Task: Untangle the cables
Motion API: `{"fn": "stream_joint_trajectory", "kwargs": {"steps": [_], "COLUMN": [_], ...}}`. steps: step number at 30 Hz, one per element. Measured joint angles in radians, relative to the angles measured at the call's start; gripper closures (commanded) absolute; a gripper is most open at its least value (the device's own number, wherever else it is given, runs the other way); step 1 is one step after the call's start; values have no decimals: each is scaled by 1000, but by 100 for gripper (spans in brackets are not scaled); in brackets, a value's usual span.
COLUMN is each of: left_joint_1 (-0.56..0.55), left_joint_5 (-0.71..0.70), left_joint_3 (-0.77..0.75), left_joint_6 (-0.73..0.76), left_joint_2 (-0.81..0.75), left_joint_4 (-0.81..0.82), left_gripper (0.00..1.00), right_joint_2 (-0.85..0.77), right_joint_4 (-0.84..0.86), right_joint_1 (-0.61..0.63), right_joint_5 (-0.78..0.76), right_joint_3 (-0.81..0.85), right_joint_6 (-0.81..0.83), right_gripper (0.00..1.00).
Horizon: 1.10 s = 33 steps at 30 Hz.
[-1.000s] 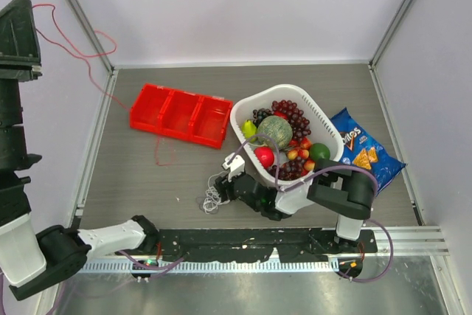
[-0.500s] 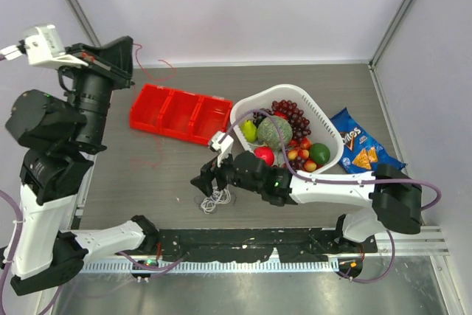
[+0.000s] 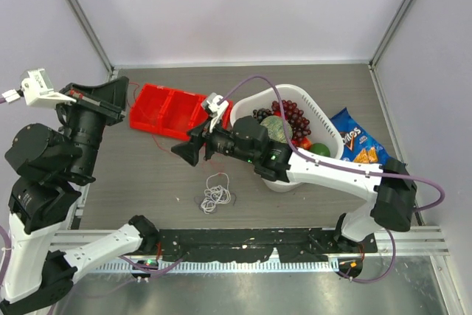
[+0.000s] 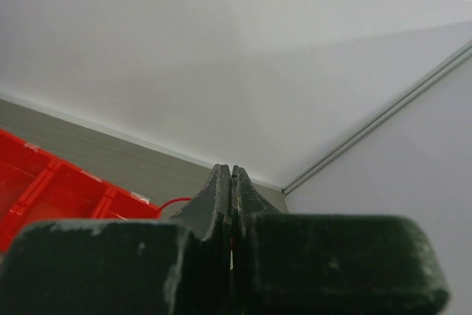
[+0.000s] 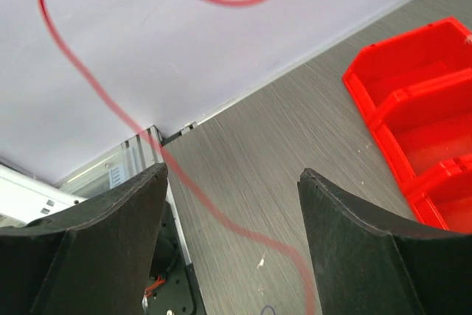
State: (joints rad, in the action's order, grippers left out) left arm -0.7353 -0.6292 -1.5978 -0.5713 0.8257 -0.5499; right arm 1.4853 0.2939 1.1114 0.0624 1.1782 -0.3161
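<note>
The left tool (image 4: 231,182), raised at 9 o'clock over the bench (image 3: 147,175), has its fingers pressed together, pinching the red cord (image 5: 232,3). In the right wrist view that cord slants from 11 o'clock down to 5 o'clock between the spread fingers of the right tool (image 5: 232,175). Its lower end is cut off, and from above it is too faint to trace. The white cord (image 3: 216,197) lies coiled on the bench at 6 o'clock of the right tool, its long axis running 1 to 7 o'clock
</note>
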Motion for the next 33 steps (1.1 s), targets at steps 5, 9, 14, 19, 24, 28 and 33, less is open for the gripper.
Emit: {"fn": "stream_joint_trajectory", "kwargs": {"steps": [5, 9, 14, 19, 24, 28, 33], "left_joint_1": [0, 0, 0, 0, 0, 0, 0], "left_joint_5": [3, 14, 24, 25, 26, 31, 32], "left_joint_3": [34, 55, 58, 72, 82, 84, 84], "left_joint_6": [-62, -92, -109, -111, -118, -131, -133], "left_joint_2": [-9, -3, 1, -8, -16, -18, -18], "left_joint_4": [-7, -14, -16, -16, -16, -16, -16], "left_gripper": [100, 100, 100, 100, 100, 100, 100], "right_joint_2": [85, 158, 208, 211, 211, 235, 288], "right_joint_4": [44, 99, 186, 253, 269, 281, 268], "right_joint_1": [1, 0, 2, 2, 2, 2, 2], "right_joint_5": [34, 136, 234, 231, 203, 190, 194], "right_joint_3": [61, 82, 83, 83, 82, 95, 109], "right_joint_6": [0, -11, -67, -87, -87, -84, -88], "right_gripper": [23, 23, 23, 23, 25, 38, 99]}}
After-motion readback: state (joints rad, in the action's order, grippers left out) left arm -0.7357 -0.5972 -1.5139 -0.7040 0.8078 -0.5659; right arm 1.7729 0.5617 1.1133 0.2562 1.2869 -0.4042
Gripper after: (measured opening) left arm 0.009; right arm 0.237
